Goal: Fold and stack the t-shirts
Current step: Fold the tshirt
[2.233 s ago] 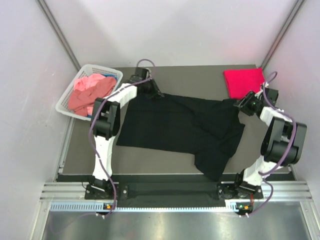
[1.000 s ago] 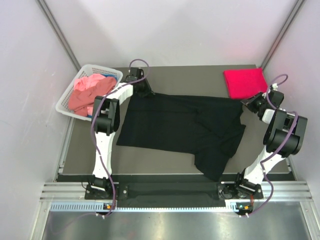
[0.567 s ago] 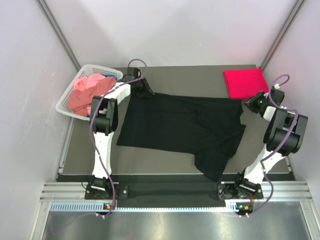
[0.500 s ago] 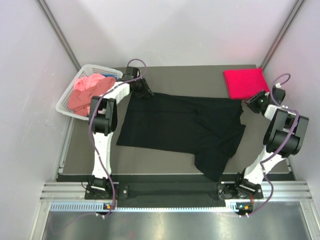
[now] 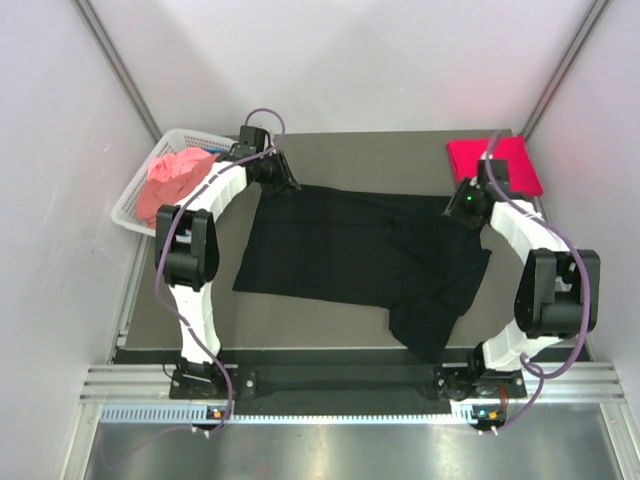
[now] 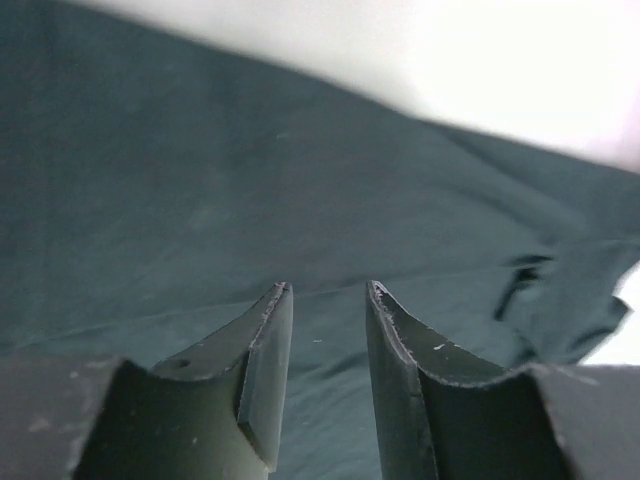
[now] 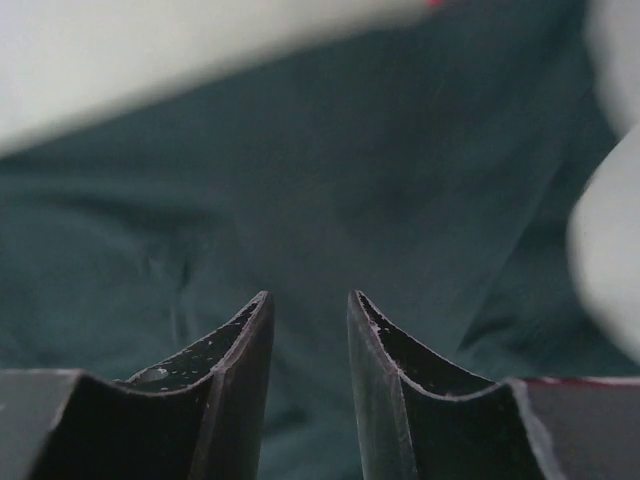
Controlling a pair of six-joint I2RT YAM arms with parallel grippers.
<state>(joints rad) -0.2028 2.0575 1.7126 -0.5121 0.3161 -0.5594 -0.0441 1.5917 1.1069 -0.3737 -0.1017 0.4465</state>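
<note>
Two shirts lie on the surface [image 5: 360, 160]: a black shirt [image 5: 350, 255] is spread wide across the middle, and a red shirt [image 5: 500, 165] is folded square in the corner at 1 o'clock. The red one is judged to be the start of the stack, set right beside the black shirt's far right corner. A pink shirt [image 5: 172, 180] is bundled in a white basket [image 5: 135, 195] at 10 o'clock, apparently waiting its turn. The left gripper [image 5: 283, 180] is poised over the black shirt's far edge at 11 o'clock and the right gripper [image 5: 462, 208] over its far edge at 2 o'clock, a pairing that suits a two-handed pinch along that hem. From the left wrist the left gripper [image 6: 325, 290] is seen with its jaws narrowly parted and nothing between them, only dark cloth beyond. The right gripper [image 7: 308, 297] is seen likewise, parted and empty. Neither jaw tip touches the cloth. The shirt's collar and sleeves cannot be made out against the black, and the lobe at 5 o'clock may be a sleeve or a doubled-over corner. A pale blur at 3 o'clock in the right wrist view cannot be identified.
</note>
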